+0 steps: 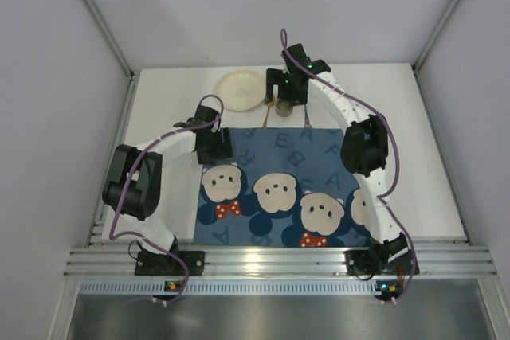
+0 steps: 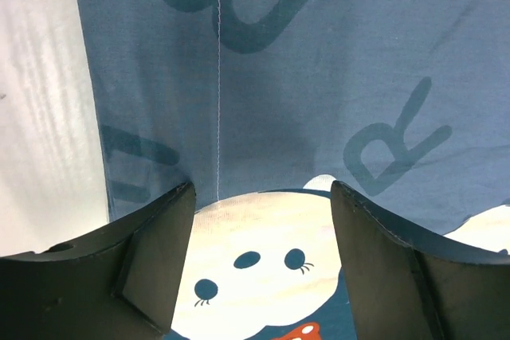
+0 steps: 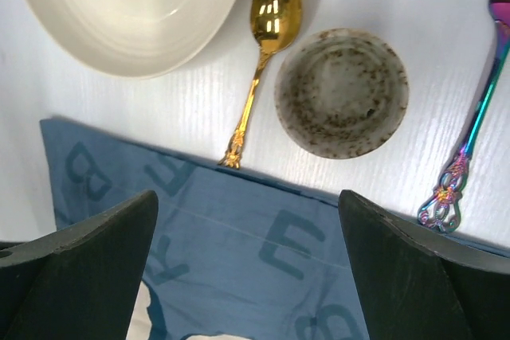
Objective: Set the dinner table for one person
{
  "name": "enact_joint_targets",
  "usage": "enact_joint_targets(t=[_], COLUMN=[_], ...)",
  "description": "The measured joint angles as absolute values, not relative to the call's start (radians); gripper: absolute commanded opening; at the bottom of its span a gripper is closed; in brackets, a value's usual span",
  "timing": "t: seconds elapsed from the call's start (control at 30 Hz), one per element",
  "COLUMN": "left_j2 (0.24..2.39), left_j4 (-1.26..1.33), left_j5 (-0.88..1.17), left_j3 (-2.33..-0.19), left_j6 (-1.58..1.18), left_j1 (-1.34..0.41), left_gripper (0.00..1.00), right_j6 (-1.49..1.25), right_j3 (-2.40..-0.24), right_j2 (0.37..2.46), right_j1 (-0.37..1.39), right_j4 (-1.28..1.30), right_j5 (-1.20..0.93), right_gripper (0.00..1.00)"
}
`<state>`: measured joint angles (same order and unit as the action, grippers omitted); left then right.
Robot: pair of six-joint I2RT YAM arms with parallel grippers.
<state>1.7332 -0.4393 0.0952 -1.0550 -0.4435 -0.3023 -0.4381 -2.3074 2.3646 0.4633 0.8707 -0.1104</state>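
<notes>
The table [image 1: 430, 157] is the one thing here I don't pick up: a stiff, flat, matte white top that is fixed in place. It lies under both tools and spreads well past them on every side. I judge it will give nothing under a press, so anything lowered too fast will knock on it.

The cloth mat [image 1: 319, 149] lying on it is soft and could bunch if dragged.

The right tool [image 3: 247, 197] hangs released, jaws wide with nothing between them, over the far edge of the mat.

- **Bowl:** the small speckled bowl [image 3: 341, 91] sits just ahead of the tool, towards its right finger. It looks light but breakable, and I'd take it by the rim wall.
- **Spoon:** the gold spoon [image 3: 259, 61] is just left of the bowl, with its handle end touching the mat's edge. It is thin, slick and flat on the table, so I'd pinch across the narrow handle.
- **Plate:** the cream plate [image 3: 127, 13] is ahead and left. It looks glazed and slippery, so only the rim offers a hold.
- **Other utensil:** a rainbow-coloured utensil [image 3: 478, 109] lies beyond the right finger. I cannot tell whether it is a fork or a spoon.

The right arm is stretched long across the mat with its wrist pointing down.

The left tool [image 2: 261, 189] is also released and empty, low over the mat near its left border, with a mouse face under its fingers. That arm is folded, elbow out to the left.
</notes>
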Motion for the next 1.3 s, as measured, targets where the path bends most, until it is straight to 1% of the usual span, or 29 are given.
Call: enact_joint_targets(t=[0.3,0.4,0.47,0.5,0.53,0.63,0.7,0.77,0.8,0.83,0.9,0.93,0.97,1.0,1.3], left_j2=[1.697,1.676,1.660,1.653,1.648,1.629,1.617,1.606,1.603,1.602,1.602,1.602,1.602,1.602,1.602], left_j4=[-0.516,-0.564,-0.600,-0.617,-0.629,-0.651,-0.658,-0.662,-0.667,-0.672,-0.682,-0.685,-0.686,-0.686,-0.693], left_j5=[0.039,0.030,0.027,0.027,0.026,0.024,0.012,0.002,-0.002,-0.009,-0.018,-0.021,-0.021,-0.022,-0.023], left_j3=[-1.032,-1.032,-1.047,-1.060,-1.074,-1.119,-1.140,-1.147,-1.147,-1.147,-1.147,-1.147,-1.147,-1.147,-1.154], left_j6=[-0.444,-0.443,-0.443,-0.443,-0.443,-0.442,-0.439,-0.434,-0.430,-0.427,-0.422,-0.419,-0.418,-0.417,-0.411], left_j1=[-0.292,-0.289,-0.289,-0.289,-0.289,-0.289,-0.289,-0.289,-0.289,-0.289,-0.289,-0.289,-0.289,-0.289,-0.289], left_gripper=[0.75,0.75,0.75,0.75,0.75,0.74,0.75,0.74,0.74,0.74,0.74,0.74,0.74,0.74,0.74], right_j6=[-0.469,-0.474,-0.475,-0.475,-0.474,-0.474,-0.476,-0.472,-0.471,-0.469,-0.467,-0.464,-0.459,-0.459,-0.456], right_j3=[-2.372,-2.372,-2.372,-2.373,-2.373,-2.373,-2.373,-2.373,-2.373,-2.373,-2.373,-2.373,-2.373,-2.377,-2.396], right_j2=[2.431,2.452,2.467,2.476,2.484,2.512,2.526,2.535,2.537,2.540,2.543,2.543,2.543,2.543,2.526], right_j1=[0.449,0.450,0.456,0.458,0.459,0.465,0.469,0.471,0.471,0.472,0.473,0.473,0.474,0.474,0.472], right_j4=[0.853,0.852,0.852,0.852,0.850,0.845,0.846,0.846,0.846,0.846,0.846,0.844,0.844,0.849,0.860], right_j5=[-0.076,-0.076,-0.073,-0.072,-0.070,-0.056,-0.046,-0.040,-0.036,-0.032,-0.022,-0.017,-0.006,0.002,0.043], right_gripper=[0.91,0.88,0.84,0.81,0.74,0.63,0.59,0.49,0.42,0.30,0.16,0.05,0.02,0.00,0.00])
